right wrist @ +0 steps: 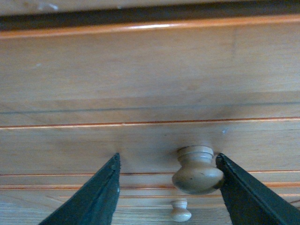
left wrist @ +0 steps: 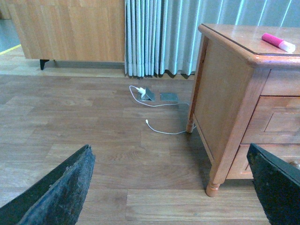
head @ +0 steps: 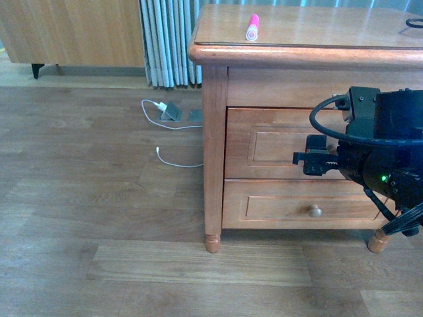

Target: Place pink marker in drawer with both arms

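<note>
Pink marker point(head: 252, 27): we judge light, rigid, slick; grip mid-barrel. Lies on desk point(head: 317, 30). Right pincer point(right wrist: 167, 159) apart astride drawer knob point(right wrist: 198, 169); left pincer point(left wrist: 168, 149) apart, empty

marker point(head: 252, 27) on counter point(head: 317, 30), 12 o'clock | right claw point(right wrist: 167, 159) at 3 o'clock, before drawer point(head: 277, 148), knob point(right wrist: 198, 169) between its fingers point(right wrist: 98, 197) | charger point(head: 166, 108) on floor point(head: 99, 198), 10 o'clock of counter
</note>
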You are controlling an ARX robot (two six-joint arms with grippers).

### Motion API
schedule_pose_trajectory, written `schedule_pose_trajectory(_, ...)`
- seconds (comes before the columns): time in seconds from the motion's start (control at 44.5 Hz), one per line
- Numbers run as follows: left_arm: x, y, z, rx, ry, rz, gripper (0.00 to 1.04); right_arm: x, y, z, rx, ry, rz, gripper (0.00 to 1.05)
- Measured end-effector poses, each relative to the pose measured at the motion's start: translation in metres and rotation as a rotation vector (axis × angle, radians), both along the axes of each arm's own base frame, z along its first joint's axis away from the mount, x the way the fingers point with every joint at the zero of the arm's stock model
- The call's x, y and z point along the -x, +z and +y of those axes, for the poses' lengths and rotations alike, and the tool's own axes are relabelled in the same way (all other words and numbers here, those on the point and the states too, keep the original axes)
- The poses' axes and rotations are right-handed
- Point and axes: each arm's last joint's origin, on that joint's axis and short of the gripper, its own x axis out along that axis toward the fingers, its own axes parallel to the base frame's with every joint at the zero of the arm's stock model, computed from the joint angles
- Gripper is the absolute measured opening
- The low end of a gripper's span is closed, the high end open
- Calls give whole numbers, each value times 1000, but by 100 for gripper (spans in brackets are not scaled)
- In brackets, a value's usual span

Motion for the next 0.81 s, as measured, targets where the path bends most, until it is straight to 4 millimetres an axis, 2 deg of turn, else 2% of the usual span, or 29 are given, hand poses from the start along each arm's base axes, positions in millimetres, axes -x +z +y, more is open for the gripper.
schedule_pose_trajectory(0.27, 0, 0, 0, 0, 0, 0, 99, -1, 0, -8, 7, -26, -1, 25)
schedule_pose_trajectory(0.584, 0, 0, 0, 0, 0, 0, 99, 2, -3, -10, -2, -28, 11, 22)
schedule_pose_trajectory(0.809, 0, 0, 0, 0, 0, 0, 99, 11, -5, -13, -13, -12, 11, 22)
